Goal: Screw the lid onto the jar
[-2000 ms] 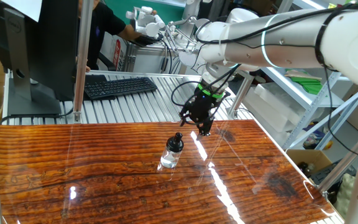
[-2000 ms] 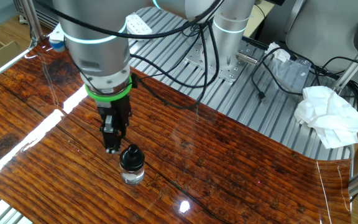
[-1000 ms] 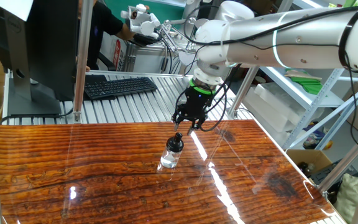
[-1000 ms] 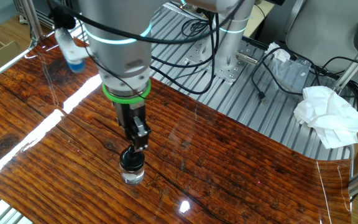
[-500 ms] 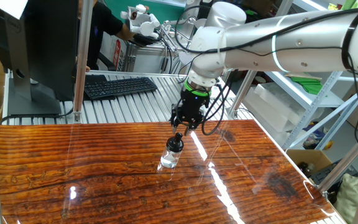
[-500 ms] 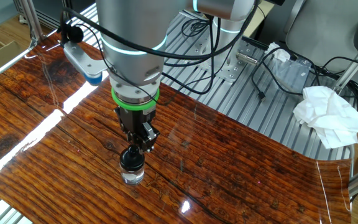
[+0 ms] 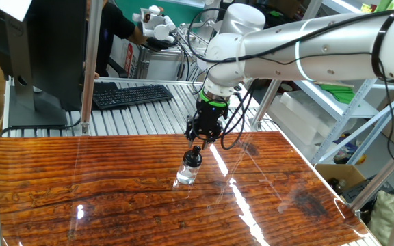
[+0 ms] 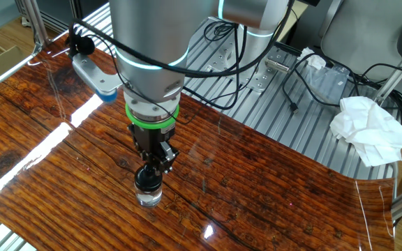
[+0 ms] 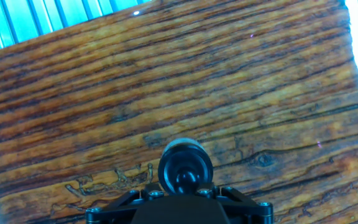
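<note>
Hand (image 8: 155,162) points straight down, directly over the lid (image 8: 148,175), fingertips at or just above the cap's top edge in both fixed views. Whether the jaws are clamped on the cap or only bracketing it cannot be told: the fingertips merge with the dark cap in one fixed view and show apart, either side of its knob, in the other, and the hand view shows only the hand's black body at the bottom edge, with the cap just ahead of it and no clear contact line. Lid is a small blackish round cap, seated on the mouth of the jar (image 8: 149,194), which stands upright on the bench (image 8: 271,188) directly below the hand. Jar is clear and narrower than the hand; the glossy wood grain shows through it. In the hand view the lid (image 9: 186,167) looks concentric with the jar rim, a pale ring showing round its far side. Progress, as judged: lid is placed on the jar and roughly centred; how far it is threaded down cannot be read from these views. Remaining: secure the grip on the cap, rotate to tighten, release, withdraw. Risk noted: nothing steadies the jar, so it may spin or tip with the lid on the slick bench surface. Bench near the hand otherwise bare.
</note>
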Action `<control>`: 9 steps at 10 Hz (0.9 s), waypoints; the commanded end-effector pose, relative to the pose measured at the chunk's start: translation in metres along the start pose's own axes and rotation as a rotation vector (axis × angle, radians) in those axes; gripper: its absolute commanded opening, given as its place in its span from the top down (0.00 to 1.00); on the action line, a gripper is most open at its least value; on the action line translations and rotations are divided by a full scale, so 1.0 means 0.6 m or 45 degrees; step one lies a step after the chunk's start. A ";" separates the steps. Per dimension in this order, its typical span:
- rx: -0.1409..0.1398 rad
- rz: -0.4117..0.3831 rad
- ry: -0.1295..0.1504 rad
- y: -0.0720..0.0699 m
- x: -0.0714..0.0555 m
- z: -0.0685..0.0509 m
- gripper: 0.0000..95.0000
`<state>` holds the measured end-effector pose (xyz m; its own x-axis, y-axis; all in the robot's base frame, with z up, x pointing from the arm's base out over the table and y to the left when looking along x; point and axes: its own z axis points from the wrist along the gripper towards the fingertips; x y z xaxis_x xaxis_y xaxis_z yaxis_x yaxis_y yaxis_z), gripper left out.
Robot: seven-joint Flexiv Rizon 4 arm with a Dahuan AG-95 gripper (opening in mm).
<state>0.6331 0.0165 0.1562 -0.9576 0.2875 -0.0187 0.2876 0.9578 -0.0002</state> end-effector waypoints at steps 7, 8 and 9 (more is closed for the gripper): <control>-0.005 0.009 0.000 0.001 0.001 0.014 0.60; -0.017 0.015 0.005 0.000 0.000 0.016 0.60; -0.017 0.011 0.007 -0.002 -0.001 0.018 0.60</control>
<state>0.6333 0.0144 0.1449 -0.9546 0.2975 -0.0126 0.2973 0.9546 0.0169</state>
